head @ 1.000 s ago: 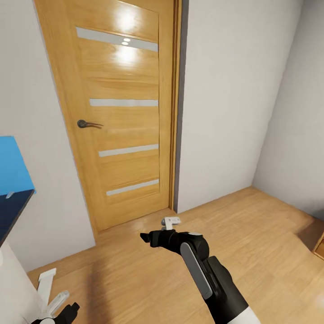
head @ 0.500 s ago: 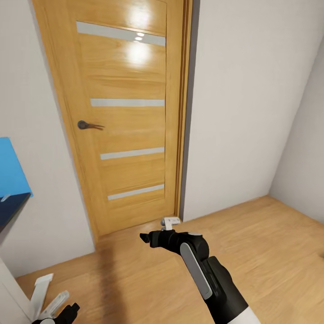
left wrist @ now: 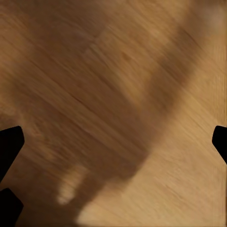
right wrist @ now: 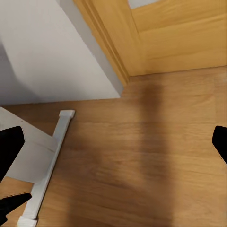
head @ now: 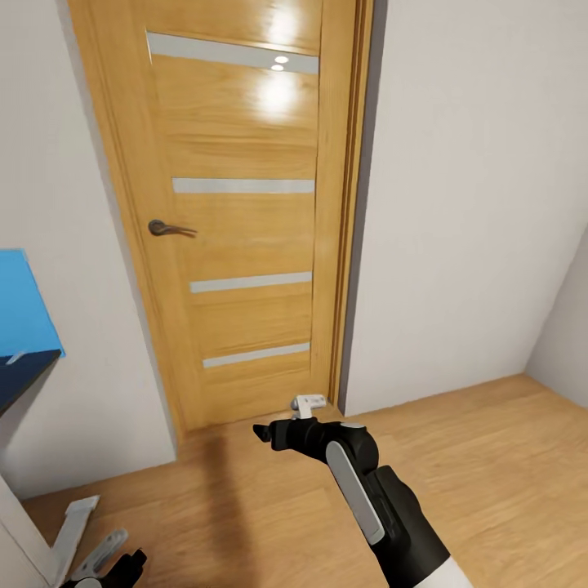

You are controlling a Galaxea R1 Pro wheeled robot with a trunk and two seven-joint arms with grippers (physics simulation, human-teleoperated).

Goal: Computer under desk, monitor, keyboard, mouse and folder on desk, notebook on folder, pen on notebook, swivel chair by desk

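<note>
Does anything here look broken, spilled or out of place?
Nothing stands out. The wooden door is shut and sits straight in its frame, the wood floor shows no spills, and the desk corner at the left looks intact. The right gripper hangs empty above the floor.

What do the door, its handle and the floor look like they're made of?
The door looks like varnished honey-coloured wood: visible grain, with ceiling lights mirrored near its top, plus pale grey strips that may be frosted glass. Its handle seems dark metal, judging by its sheen. The floor looks like light wood planks or laminate, with fine grain lines and a duller, satin surface.
</note>
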